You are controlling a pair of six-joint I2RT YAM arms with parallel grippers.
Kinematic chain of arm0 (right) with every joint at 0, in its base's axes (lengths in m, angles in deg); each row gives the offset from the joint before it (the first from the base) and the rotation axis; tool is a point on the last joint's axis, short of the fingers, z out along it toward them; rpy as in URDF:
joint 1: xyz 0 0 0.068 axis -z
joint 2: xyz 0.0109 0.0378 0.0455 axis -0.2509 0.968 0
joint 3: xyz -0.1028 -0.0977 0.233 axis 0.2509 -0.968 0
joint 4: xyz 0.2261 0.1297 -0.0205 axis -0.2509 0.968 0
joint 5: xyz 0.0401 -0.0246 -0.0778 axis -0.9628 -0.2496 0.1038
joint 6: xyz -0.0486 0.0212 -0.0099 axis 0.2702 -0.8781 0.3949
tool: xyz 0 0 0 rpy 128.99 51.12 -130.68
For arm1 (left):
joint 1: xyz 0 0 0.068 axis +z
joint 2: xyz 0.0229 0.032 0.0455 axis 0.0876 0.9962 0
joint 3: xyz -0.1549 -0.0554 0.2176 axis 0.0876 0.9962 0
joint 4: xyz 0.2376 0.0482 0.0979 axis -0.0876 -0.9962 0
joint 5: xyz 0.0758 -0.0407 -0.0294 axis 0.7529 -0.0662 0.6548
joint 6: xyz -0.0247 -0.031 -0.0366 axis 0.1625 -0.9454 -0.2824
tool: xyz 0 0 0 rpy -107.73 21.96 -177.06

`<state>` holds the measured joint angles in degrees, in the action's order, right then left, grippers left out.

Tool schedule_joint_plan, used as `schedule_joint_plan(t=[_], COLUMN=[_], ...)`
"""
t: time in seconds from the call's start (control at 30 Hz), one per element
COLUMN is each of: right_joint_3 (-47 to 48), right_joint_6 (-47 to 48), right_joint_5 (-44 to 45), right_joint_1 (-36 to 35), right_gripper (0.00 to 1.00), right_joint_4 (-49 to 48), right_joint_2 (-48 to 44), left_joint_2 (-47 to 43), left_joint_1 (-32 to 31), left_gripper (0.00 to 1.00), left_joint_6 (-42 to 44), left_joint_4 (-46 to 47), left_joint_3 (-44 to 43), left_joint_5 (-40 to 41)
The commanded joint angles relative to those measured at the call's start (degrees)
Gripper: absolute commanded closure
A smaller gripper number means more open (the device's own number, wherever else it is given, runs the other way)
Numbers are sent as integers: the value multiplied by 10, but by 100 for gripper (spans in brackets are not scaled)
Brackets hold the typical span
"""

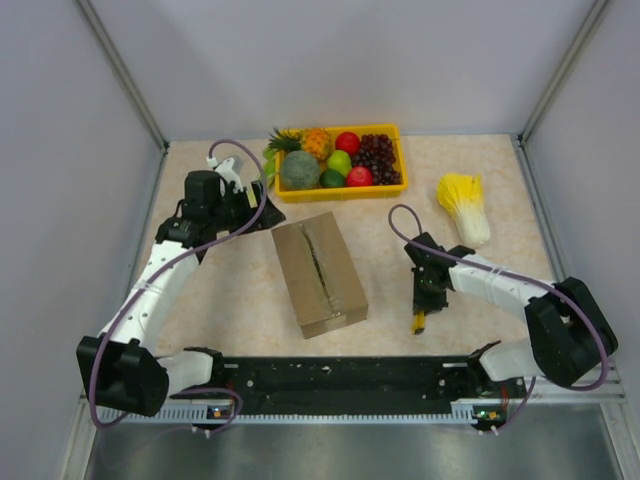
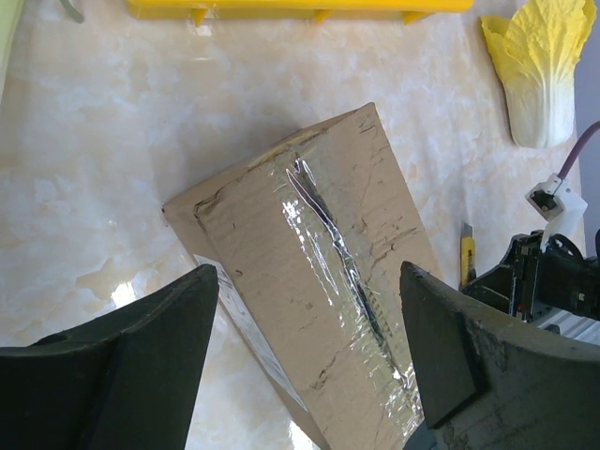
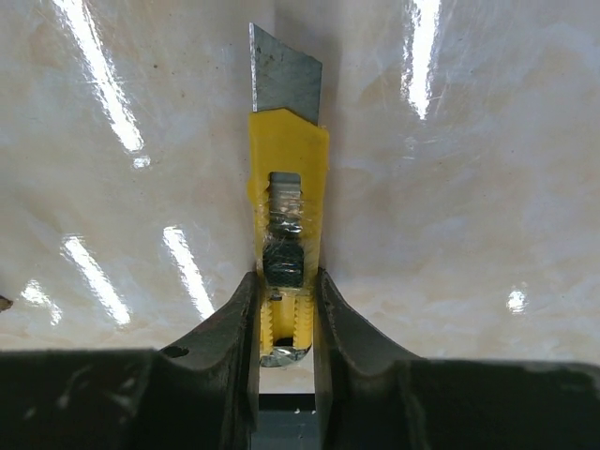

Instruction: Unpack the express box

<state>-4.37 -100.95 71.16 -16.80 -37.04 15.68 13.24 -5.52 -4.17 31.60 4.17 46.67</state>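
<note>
Express box [image 1: 318, 275] lies centred on the counter [image 1: 230, 290], taped seam up. Our left fingers [image 2: 141, 356] gape empty above it; right fingers [image 3: 230, 347] pinch the knife [image 3: 286, 159] by its tail, so cutting may twist it, or shove the unheld box.

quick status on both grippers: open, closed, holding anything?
Left gripper: open, holding nothing, facing the express box.
Right gripper: closed on the yellow utility knife, blade extended.
</note>
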Motion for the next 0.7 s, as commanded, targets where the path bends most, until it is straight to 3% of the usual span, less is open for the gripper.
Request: schedule_joint_plan(t=[0.0,0.07,0.37,0.67], right_joint_3=[1,11,96,203], right_joint_6=[-9,-4,1,38], right_joint_5=[-32,-29,-39,-98], right_joint_1=[0,0,0,-13], right_gripper=[96,100,100,100], right_joint_4=[-67,-64,-25,-12], right_joint_2=[24,20,-57,-88], left_joint_2=[-22,-25,-17,-1], left_joint_1=[4,4,3,-18], left_gripper=[18,18,17,18], left_joint_6=[0,-2,-50,-115], left_joint_4=[15,15,35,130], left_joint_3=[7,7,5,29], left_joint_5=[-1,-8,-68,-202])
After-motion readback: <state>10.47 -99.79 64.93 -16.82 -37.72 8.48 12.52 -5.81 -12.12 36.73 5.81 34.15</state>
